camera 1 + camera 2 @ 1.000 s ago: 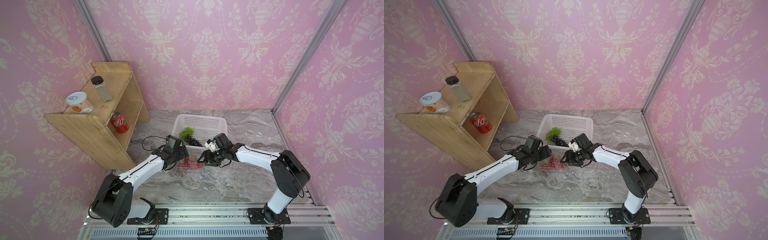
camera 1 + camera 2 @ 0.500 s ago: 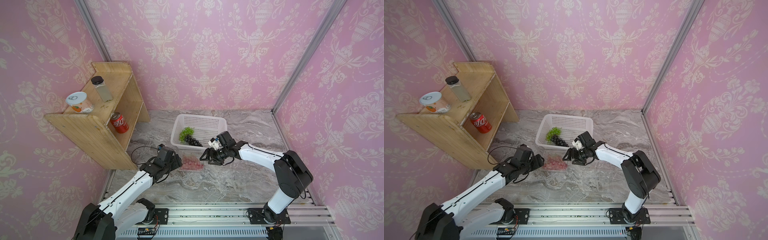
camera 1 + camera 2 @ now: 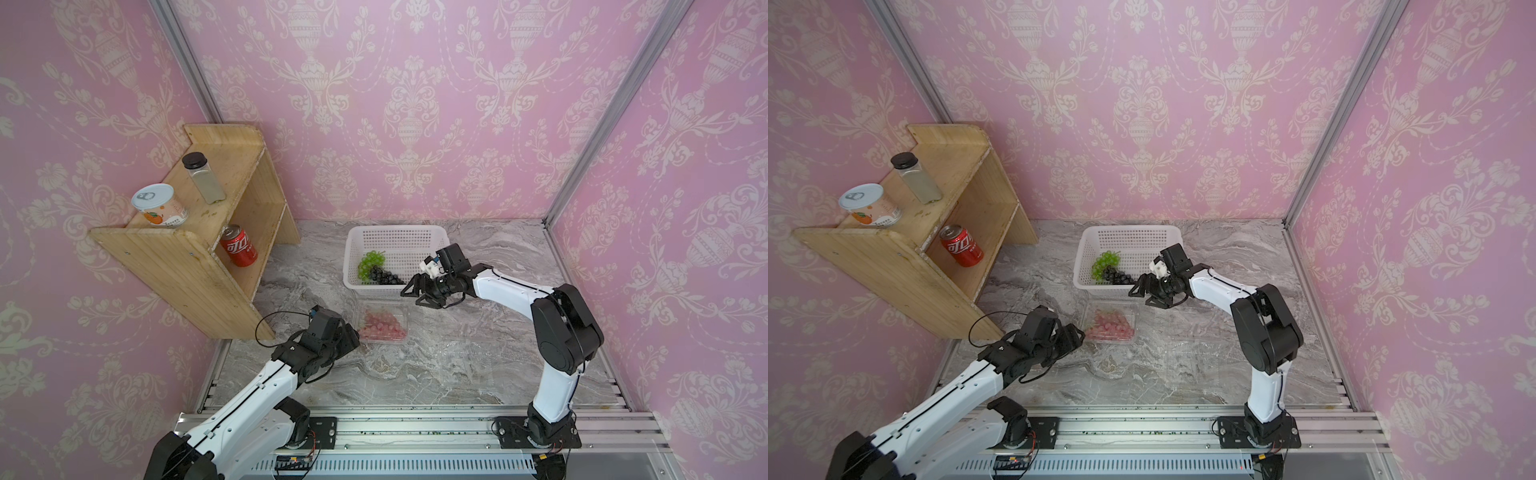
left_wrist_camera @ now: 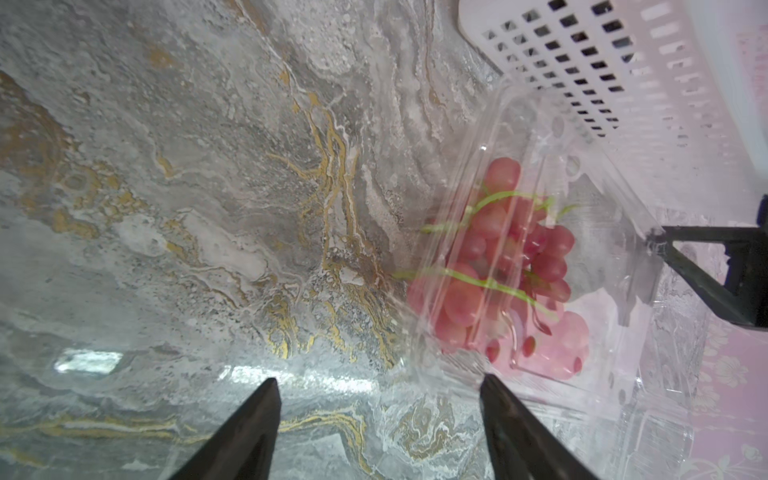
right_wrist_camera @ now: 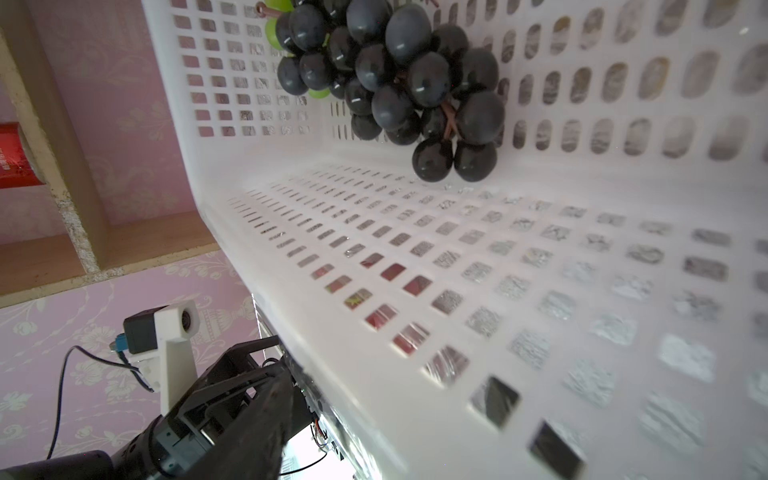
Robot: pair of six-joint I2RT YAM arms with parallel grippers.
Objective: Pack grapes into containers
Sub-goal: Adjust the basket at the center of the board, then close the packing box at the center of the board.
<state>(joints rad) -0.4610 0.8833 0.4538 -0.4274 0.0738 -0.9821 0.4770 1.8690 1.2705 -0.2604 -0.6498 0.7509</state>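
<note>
A clear container (image 3: 400,337) (image 3: 1128,335) (image 4: 615,232) lies on the marble in front of the basket, with a red-pink bunch of grapes (image 3: 381,326) (image 3: 1111,325) (image 4: 511,266) inside it. A light green bunch (image 3: 370,262) (image 3: 1105,262) and a dark bunch (image 3: 385,277) (image 5: 399,83) lie in the white basket (image 3: 397,239) (image 5: 374,199). My left gripper (image 3: 354,333) (image 4: 380,386) is open and empty just left of the container. My right gripper (image 3: 411,291) (image 5: 395,436) is open, its fingers straddling the basket's front wall. A second clear container (image 3: 1192,358) shows only faintly.
A wooden shelf (image 3: 195,245) stands at the left, holding a red can (image 3: 237,251), a tin (image 3: 158,206) and a jar (image 3: 203,178). Pink walls close in the marble floor on three sides. The arm bases sit on a metal rail (image 3: 415,432) at the front.
My left gripper has drawn back from over the container toward the front left. My right gripper has moved from the container up to the basket's front wall.
</note>
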